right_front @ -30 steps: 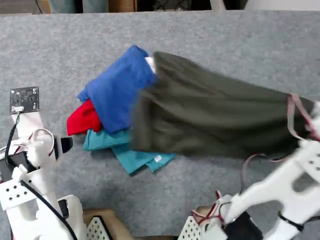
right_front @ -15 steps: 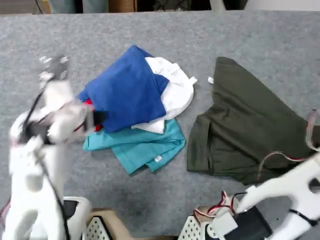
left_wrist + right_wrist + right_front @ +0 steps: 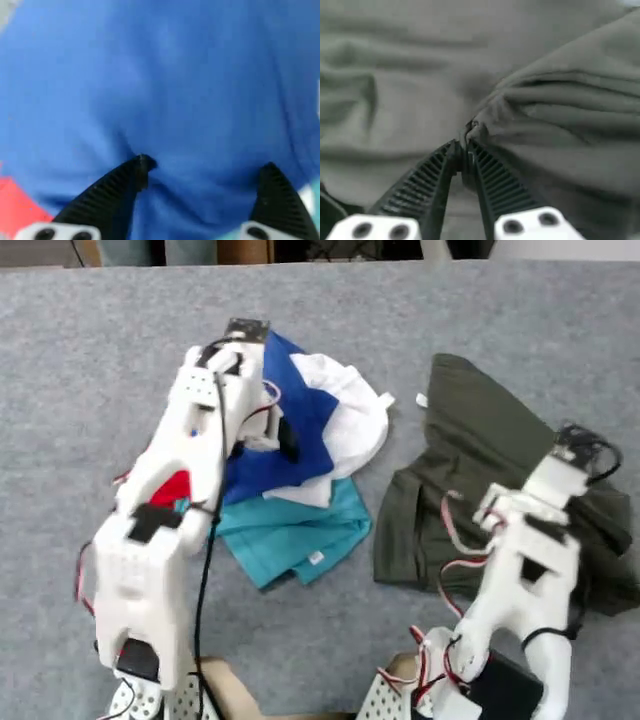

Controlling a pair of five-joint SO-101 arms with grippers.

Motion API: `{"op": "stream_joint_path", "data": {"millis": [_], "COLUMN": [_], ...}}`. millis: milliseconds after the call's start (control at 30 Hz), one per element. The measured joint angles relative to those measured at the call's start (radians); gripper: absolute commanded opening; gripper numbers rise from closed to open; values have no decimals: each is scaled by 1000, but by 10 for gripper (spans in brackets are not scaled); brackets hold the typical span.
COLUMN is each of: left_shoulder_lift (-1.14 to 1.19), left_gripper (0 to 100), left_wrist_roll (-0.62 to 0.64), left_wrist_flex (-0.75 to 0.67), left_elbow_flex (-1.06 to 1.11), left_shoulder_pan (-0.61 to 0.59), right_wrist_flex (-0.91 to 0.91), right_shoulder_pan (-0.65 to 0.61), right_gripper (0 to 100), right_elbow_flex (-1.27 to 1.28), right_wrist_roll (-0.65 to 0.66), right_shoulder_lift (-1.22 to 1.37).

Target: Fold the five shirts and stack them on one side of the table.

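Newly down on blue shirt [image 3: 305, 425], 11 o'clock, left claw [image 3: 206, 165] apart; right claw [image 3: 464, 147] clamped on green shirt [image 3: 480, 440], 3 o'clock; probably limp, light, so grip hems.

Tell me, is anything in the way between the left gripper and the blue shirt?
Nothing visible is. The left gripper is open right at the blue shirt, and there is just blue cloth between its tips.

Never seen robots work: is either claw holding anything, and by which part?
The right gripper pinches a raised fold of the olive shirt. The left gripper sits open on the blue shirt, gripping nothing.
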Motion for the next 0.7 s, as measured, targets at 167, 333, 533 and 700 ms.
{"op": "stream_joint_path", "data": {"millis": [167, 333, 533, 700], "left_shoulder_lift": [287, 457, 516, 483], "left_gripper": [273, 66, 30, 28], "left_wrist_roll": [118, 169, 80, -21], "left_wrist_flex": [130, 204, 232, 233], "left_elbow_flex": [-284, -509, -669, -706], "left_shoulder_pan": [8, 8, -63, -238], "right_wrist_flex": [-95, -104, -104, -107], "right_shoulder_pan": [-14, -17, -17, -17], "right_gripper": [14, 14, 14, 15], "right_elbow_flex": [75, 84, 84, 86], "right_wrist_roll": [-31, -31, -31, -31], "right_shoulder_lift": [0, 0, 0, 0]}}
